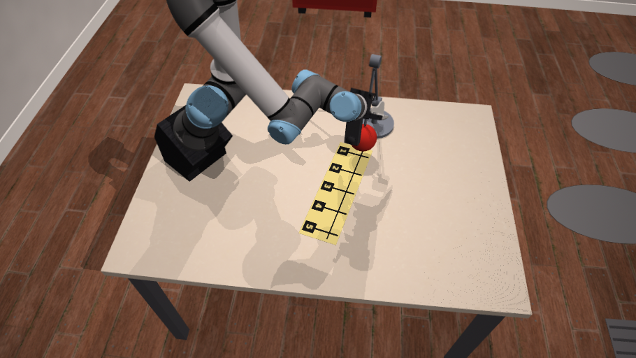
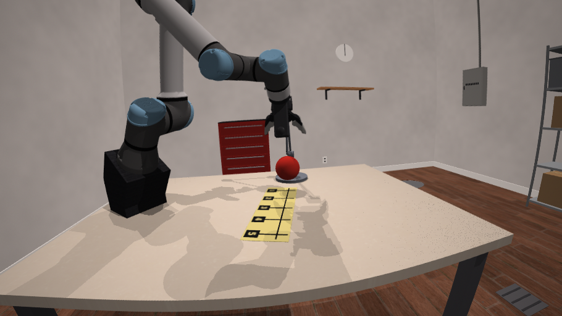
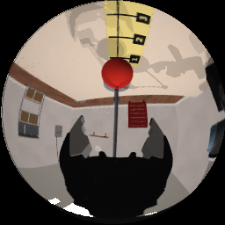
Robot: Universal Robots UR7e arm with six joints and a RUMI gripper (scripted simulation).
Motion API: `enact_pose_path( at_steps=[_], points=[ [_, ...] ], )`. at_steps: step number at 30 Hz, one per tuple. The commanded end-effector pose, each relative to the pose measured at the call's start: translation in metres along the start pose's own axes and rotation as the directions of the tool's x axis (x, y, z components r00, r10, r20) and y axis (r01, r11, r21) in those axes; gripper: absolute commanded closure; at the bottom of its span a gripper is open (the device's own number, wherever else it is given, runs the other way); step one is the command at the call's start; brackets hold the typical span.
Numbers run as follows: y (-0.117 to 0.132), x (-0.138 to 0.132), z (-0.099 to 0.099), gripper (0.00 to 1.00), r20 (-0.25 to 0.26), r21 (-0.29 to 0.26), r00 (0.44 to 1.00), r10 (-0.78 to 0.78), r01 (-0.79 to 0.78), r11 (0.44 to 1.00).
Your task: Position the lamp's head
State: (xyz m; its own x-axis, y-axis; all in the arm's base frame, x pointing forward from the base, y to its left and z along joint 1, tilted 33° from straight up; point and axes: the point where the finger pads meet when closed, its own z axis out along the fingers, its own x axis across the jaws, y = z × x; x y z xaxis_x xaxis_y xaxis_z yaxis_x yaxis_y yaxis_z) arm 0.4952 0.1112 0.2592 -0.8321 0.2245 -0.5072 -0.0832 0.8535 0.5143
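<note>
Hovering open over the far edge's side of the desk (image 1: 426, 200) (image 2: 377, 236) (image 3: 57, 57), near the lamp (image 1: 386, 127) (image 2: 301, 178) (image 3: 116, 98).
The gripper (image 1: 377, 112) (image 2: 285, 131) (image 3: 117, 117) points down with its jaws spread apart, clamped on nothing; the lamp's round base sits near the desk's far edge, between the far corners, its red ball-shaped head (image 1: 364, 138) (image 2: 287, 168) (image 3: 117, 74) low beside mark 1, at the far-edge end of the yellow strip (image 1: 322, 218) (image 2: 271, 226) (image 3: 113, 26), whose mark 5 lies toward the near edge.
</note>
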Motion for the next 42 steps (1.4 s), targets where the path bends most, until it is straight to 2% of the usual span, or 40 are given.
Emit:
enact_pose_path(
  at_steps=[1, 10, 29, 30, 42],
  points=[
    [0.0, -0.001, 0.012, 0.0, 0.001, -0.001, 1.0, -0.001, 0.001, 1.0],
    [0.001, 0.0, 0.034, 0.0, -0.001, -0.004, 1.0, -0.001, 0.001, 1.0],
    [0.0, -0.002, 0.047, 0.0, 0.001, -0.001, 1.0, 0.0, 0.0, 1.0],
    [0.0, -0.002, 0.047, 1.0, 0.001, -0.001, 1.0, 0.0, 0.0, 1.0],
    [0.0, -0.002, 0.045, 1.0, 0.0, -0.001, 1.0, -0.001, 0.001, 1.0]
  ],
)
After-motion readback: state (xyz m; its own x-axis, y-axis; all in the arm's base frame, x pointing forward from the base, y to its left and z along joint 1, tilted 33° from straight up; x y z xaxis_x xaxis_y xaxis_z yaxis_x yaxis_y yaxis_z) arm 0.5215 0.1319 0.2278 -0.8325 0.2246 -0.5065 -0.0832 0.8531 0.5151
